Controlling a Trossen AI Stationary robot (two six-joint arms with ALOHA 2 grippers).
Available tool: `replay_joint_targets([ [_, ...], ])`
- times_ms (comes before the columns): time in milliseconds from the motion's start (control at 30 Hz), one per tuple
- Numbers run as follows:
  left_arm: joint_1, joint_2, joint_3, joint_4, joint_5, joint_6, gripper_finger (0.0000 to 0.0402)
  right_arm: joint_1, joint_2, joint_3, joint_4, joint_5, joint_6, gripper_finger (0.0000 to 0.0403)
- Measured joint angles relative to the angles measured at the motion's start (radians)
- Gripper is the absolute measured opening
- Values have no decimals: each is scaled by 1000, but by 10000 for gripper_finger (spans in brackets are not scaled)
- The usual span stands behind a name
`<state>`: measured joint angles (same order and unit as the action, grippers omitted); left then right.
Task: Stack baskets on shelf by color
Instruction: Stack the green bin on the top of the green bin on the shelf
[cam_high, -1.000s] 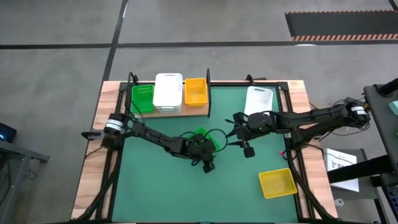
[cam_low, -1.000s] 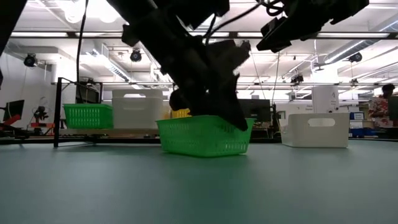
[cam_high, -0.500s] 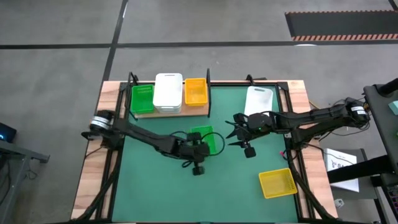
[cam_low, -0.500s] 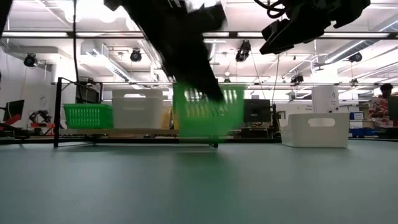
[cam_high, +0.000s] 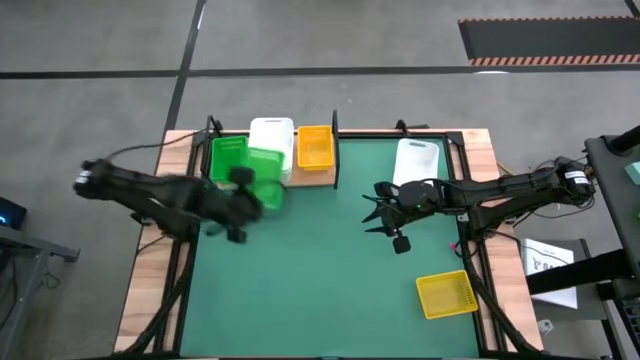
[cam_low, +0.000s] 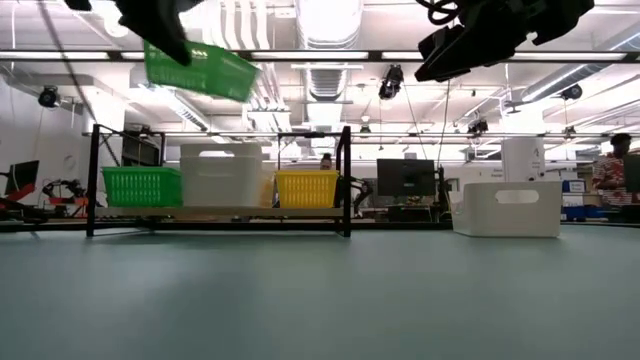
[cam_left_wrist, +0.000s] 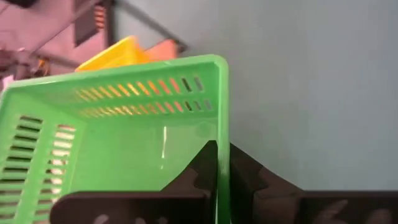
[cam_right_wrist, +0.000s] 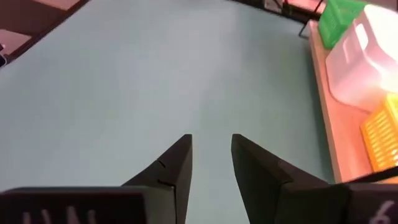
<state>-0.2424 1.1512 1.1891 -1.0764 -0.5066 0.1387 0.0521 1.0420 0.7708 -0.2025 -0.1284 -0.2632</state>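
Observation:
My left gripper (cam_left_wrist: 222, 152) is shut on a bright green basket (cam_high: 266, 188), which it holds high in the air and tilted (cam_low: 200, 68), just in front of the shelf (cam_high: 305, 178). On the shelf's wooden board stand another green basket (cam_high: 228, 158), white baskets (cam_high: 272, 140) and a yellow basket (cam_high: 314, 147). My right gripper (cam_right_wrist: 211, 152) hovers open over the middle of the green mat (cam_high: 378, 212), with nothing between its fingers. My left gripper pinches one side wall of the green basket at its rim (cam_left_wrist: 222, 124). One finger (cam_left_wrist: 199, 171) is inside the basket and the other (cam_left_wrist: 245, 177) outside. The basket is lifted clear of the mat and hangs tilted, its far end lower (cam_low: 240, 82).
A white basket (cam_high: 415, 160) rests on its base at the mat's far right, seen also in the low view (cam_low: 505, 208). A yellow basket (cam_high: 445, 293) lies near the right front corner. Black posts (cam_low: 346, 180) frame the shelf. Bare mat lies between the arms.
The green basket sat on the mat's middle a second ago. My left gripper has taken hold of it, lifted it well clear and swung it up and toward the far left, to the shelf. The basket has tipped on the way.

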Motion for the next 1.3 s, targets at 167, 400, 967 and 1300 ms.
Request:
replay_joint_targets([
  [167,136,-251,-149,-6,-2,18,0,0,0,0,34,0,-26,100],
  [400,267,-487,-335,123,1,154,0,0,0,0,65,0,-38,96],
  [967,645,-356,-310,151,152,430,0,0,0,0,78,0,-78,93],
  [1300,842,-234,-217,51,301,515,0,0,0,0,78,-1,-70,97],
])
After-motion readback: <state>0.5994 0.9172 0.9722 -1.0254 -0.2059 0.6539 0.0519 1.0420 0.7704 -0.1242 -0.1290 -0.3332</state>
